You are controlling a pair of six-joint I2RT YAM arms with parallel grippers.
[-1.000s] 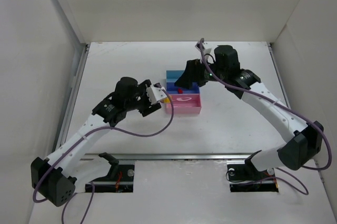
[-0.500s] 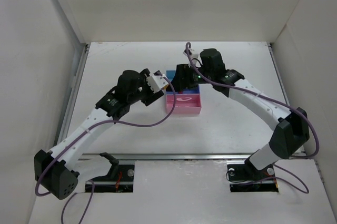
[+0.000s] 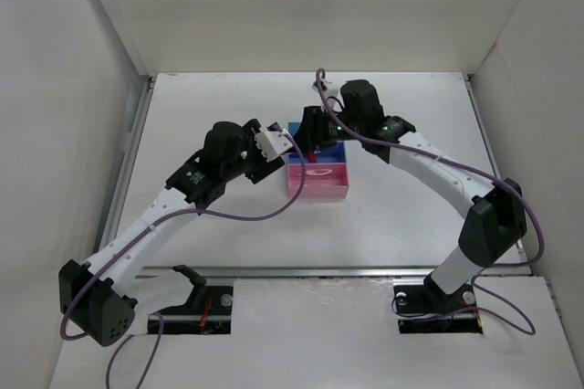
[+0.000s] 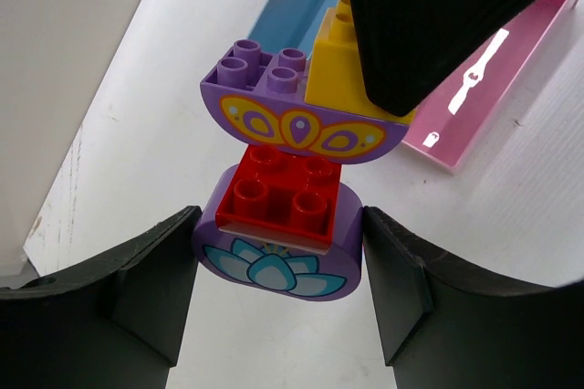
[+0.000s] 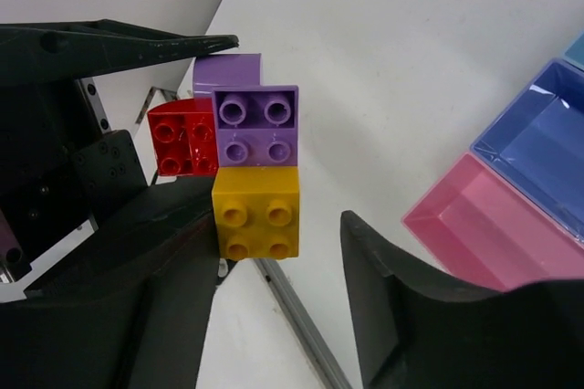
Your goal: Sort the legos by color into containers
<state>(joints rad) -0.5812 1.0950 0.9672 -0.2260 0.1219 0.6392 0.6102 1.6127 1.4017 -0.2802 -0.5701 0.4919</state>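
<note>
My left gripper [image 4: 278,257] is shut on a purple lotus-printed brick [image 4: 278,270], the base of a stack of legos held above the table. On it sit a red brick [image 4: 285,202], a purple patterned brick [image 4: 301,129] and a yellow brick [image 5: 257,211]. My right gripper [image 5: 283,234] straddles the yellow brick: its left finger [image 5: 173,252] lies against the brick and its right finger [image 5: 401,298] stands clear of it, so it is open. In the top view both grippers, left [image 3: 276,146] and right [image 3: 307,139], meet beside the containers [image 3: 319,183].
The joined trays lie right of the stack: pink [image 5: 474,234], darker blue [image 5: 538,147] and a light blue corner [image 5: 578,47]. A small red piece [image 3: 314,159] shows in the darker blue tray. White walls enclose the table on three sides.
My right gripper has swung left from over the trays to the held stack, and its jaws have narrowed around the yellow brick. The left arm lifted the stack slightly toward the trays, then held still.
</note>
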